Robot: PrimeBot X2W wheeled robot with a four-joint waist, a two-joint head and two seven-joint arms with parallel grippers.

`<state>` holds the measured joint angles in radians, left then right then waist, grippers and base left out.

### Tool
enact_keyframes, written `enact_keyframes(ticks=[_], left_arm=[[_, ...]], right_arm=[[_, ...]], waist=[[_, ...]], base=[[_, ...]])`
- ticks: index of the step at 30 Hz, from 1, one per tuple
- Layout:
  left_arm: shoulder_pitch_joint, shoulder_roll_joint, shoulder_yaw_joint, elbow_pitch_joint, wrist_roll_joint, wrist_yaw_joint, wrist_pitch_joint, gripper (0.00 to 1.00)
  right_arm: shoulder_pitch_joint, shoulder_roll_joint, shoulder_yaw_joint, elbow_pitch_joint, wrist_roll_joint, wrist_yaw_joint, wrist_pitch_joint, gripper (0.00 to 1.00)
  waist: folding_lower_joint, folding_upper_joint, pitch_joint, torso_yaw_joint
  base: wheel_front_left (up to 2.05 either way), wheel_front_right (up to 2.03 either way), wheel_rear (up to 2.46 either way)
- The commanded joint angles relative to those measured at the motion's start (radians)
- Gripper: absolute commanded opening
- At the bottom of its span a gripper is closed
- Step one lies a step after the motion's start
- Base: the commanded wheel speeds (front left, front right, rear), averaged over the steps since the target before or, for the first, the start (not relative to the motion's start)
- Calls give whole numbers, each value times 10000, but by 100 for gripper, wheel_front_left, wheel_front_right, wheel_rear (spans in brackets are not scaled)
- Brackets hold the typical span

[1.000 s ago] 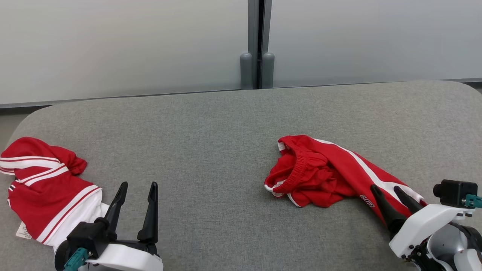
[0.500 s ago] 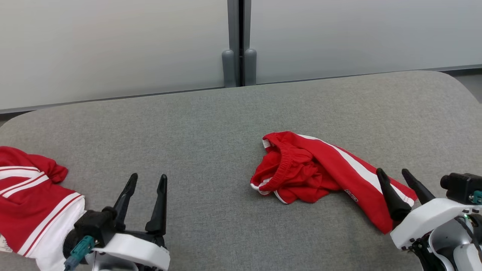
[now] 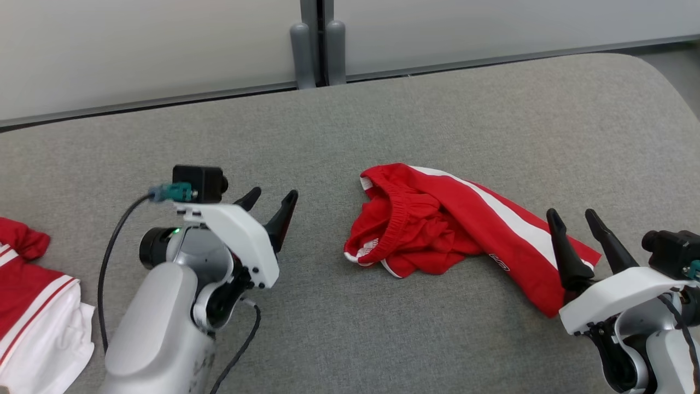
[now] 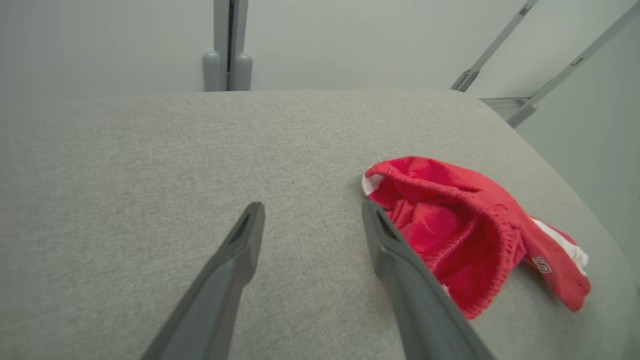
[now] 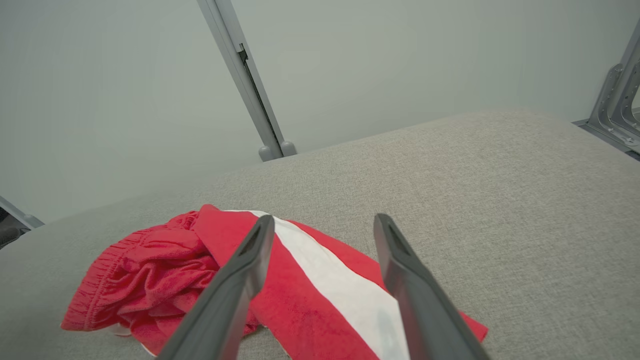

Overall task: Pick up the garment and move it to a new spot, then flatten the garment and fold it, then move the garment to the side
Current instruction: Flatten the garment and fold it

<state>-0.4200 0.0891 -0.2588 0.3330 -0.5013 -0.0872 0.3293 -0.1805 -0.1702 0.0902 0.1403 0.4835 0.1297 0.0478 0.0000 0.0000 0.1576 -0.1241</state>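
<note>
The red garment lay crumpled on the grey bench, a little toward 3 o'clock of the head view's centre. Its elastic waistband gaped toward 9 o'clock and a white-striped leg trailed out toward 4 o'clock. The left fingers stood spread apart and held nothing. They sat at 9 o'clock of the garment, near it but not touching, with tips aimed toward 1 o'clock. In the left wrist view those fingers hung over bare bench, and the garment was just beside the one on the 3 o'clock side. The right fingers were also spread and empty, at the garment's 4 o'clock end over the striped leg. In the right wrist view the stripe ran between them, though contact with the cloth could not be judged. A second red-and-white garment lay at the 8 o'clock edge of the head view, well apart.
</note>
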Motion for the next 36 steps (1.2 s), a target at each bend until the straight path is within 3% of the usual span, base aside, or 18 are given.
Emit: enact_keyframes(ticks=[1, 6, 13, 19, 23, 25, 36], left_arm=[[-608, -117, 33, 420, -415, 6, 488, 100], [-2368, -341, 345, 1735, -2143, 450, 1322, 100], [-3994, -359, -783, 3304, -4714, 1134, 2120, 100], [-4686, -365, -2161, 4140, -5858, 1373, 2438, 100], [-4823, -360, -2649, 4333, -6293, 1236, 2475, 100], [-4936, -357, -2820, 4405, -6531, 1176, 2202, 0], [-5046, -369, -3906, 4396, -7621, 189, 721, 0]], right_arm=[[-177, 15, 27, 79, 23, 19, -113, 100], [-573, 119, 183, 251, 49, 19, -275, 100], [-1125, 154, 594, 590, 105, 19, -459, 100], [-1409, 213, 753, 903, 175, 19, -680, 100], [-1485, 229, 864, 1049, 220, 19, -784, 100], [-1522, 223, 882, 1139, 242, 19, -870, 100], [-1420, -8, 900, 1702, 133, 19, -762, 100]], waist=[[0, 0, 364, -278], [0, 0, 1098, -729], [0, 0, 1878, -1341], [0, 0, 2179, -1622], [0, 0, 2252, -1715], [0, 0, 2269, -1733], [0, 0, 1157, -989]], base=[[0, 0, 0], [0, 0, 0], [0, 0, 0], [0, 0, 0], [0, 0, 0], [0, 0, 0], [0, 0, 0]])
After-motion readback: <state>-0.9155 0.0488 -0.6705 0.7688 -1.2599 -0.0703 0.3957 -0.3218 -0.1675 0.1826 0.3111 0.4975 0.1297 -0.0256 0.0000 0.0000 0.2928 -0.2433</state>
